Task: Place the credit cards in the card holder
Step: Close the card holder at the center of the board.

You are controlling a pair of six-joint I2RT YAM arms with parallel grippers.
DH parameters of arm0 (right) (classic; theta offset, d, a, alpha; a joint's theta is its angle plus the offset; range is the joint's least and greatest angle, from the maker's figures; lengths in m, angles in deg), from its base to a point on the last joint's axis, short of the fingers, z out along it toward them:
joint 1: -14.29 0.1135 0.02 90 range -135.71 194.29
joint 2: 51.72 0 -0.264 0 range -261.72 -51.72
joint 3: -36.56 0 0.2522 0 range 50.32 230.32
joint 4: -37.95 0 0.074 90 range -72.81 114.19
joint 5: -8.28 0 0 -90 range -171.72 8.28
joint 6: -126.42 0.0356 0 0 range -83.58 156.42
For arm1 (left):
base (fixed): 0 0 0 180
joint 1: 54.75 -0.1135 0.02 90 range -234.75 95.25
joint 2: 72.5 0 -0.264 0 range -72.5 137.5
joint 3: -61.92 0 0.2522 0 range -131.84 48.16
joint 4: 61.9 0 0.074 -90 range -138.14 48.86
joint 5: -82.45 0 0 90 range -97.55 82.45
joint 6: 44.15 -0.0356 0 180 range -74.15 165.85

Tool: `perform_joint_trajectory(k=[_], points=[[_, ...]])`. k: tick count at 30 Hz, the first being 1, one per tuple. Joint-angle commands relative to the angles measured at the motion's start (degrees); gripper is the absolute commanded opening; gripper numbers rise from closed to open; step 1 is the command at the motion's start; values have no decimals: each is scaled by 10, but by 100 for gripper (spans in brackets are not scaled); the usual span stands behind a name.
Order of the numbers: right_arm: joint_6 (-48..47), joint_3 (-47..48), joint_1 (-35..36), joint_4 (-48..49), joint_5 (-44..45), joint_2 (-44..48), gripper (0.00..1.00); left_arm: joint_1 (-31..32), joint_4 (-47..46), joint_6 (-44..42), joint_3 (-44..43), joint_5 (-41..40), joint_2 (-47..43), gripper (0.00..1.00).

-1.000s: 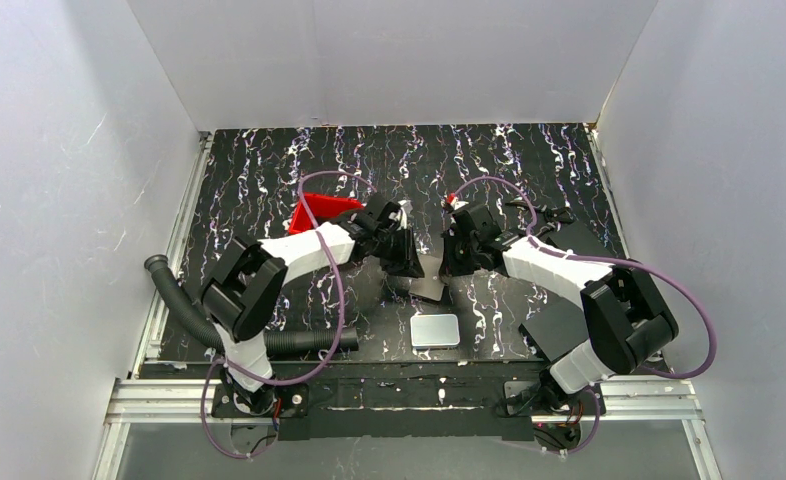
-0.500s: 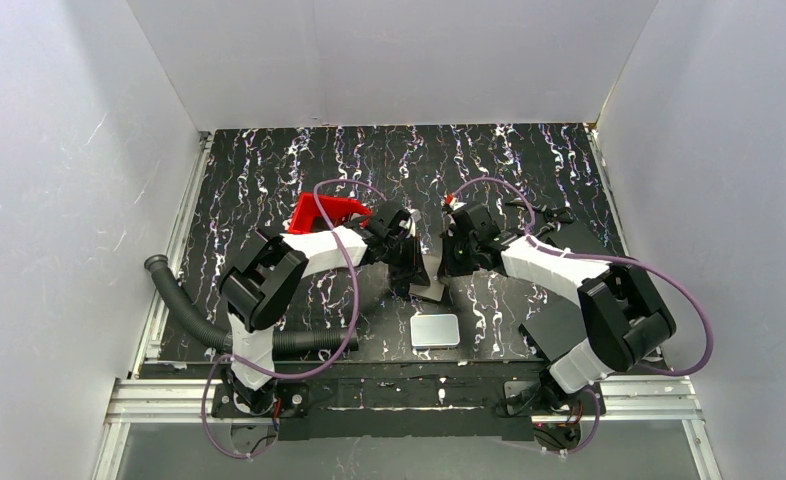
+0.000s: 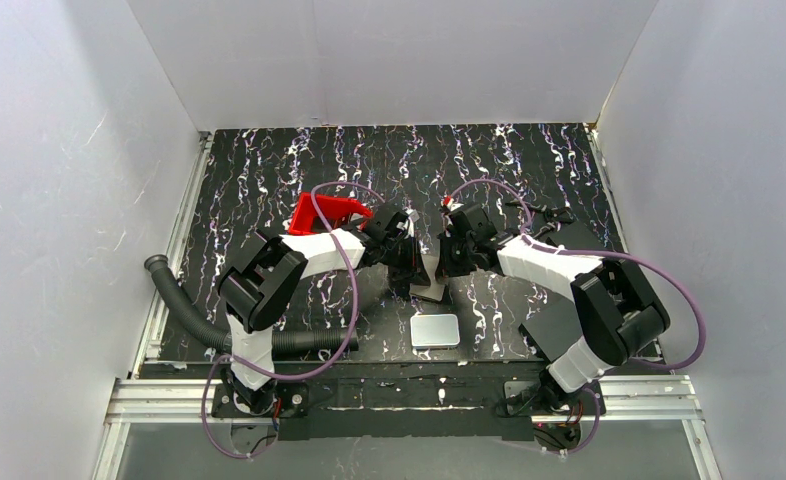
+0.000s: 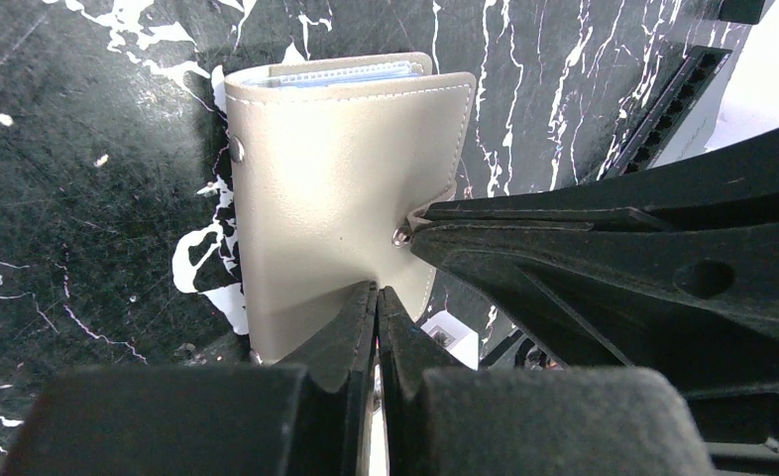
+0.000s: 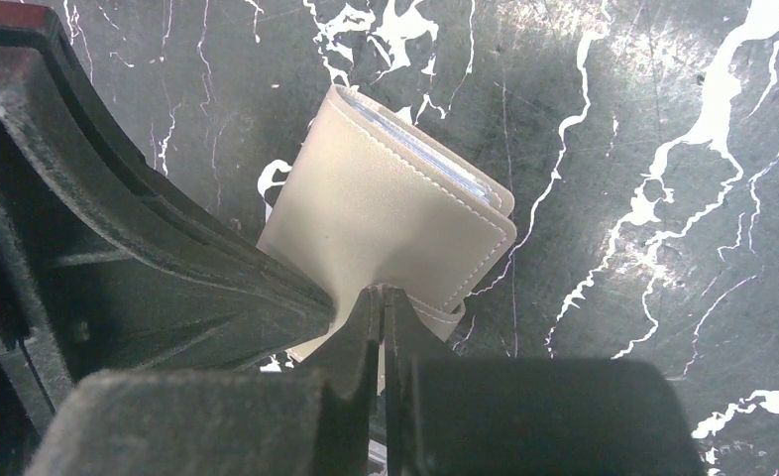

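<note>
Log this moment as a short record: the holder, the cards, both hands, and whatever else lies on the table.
card holder: beige, folded, pinched between both hands
credit cards: blue-grey edges showing inside the holder's open end
left hand: shut on the holder's edge
right hand: shut on the holder's flap
white slab: flat, on the near side of the holder, apart from it
red tray: left of the hands

**Beige, black, red and purple**

The card holder [image 4: 336, 198] is dull grey-beige with pale stitching along its edges; the credit cards [image 4: 331, 74] show as pale blue edges at its mouth. The counter [image 3: 269, 170] is black, streaked with white and faint purple veins. The left hand [image 4: 376, 307] and the right hand [image 5: 379, 302] are matte black. The tray [image 3: 324, 212] is red, the slab [image 3: 435, 330] whitish grey, the cables [image 3: 353, 295] purple.
</note>
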Motion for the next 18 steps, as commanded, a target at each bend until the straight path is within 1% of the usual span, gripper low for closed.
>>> perform_joint_trajectory(k=[1, 5, 9, 13, 16, 18], points=[[-6, 15, 3, 9, 18, -17, 1, 2, 27, -8, 24, -43, 1, 0], [-2, 9, 11, 28, 20, -22, 1, 2, 23, -4, 25, -39, 1, 0], [-1, 20, 26, 20, 25, -37, 1, 2, 24, -4, 25, -40, -1, 0], [-4, 16, 35, 18, 28, -32, 1, 1, 23, -5, 27, -40, -1, 0], [-4, 14, 36, 20, 13, -27, 7, 1, 20, -4, 32, -40, 0, 0], [2, 13, 35, 23, 5, -23, 15, 1, 17, -4, 35, -39, 0, 0]])
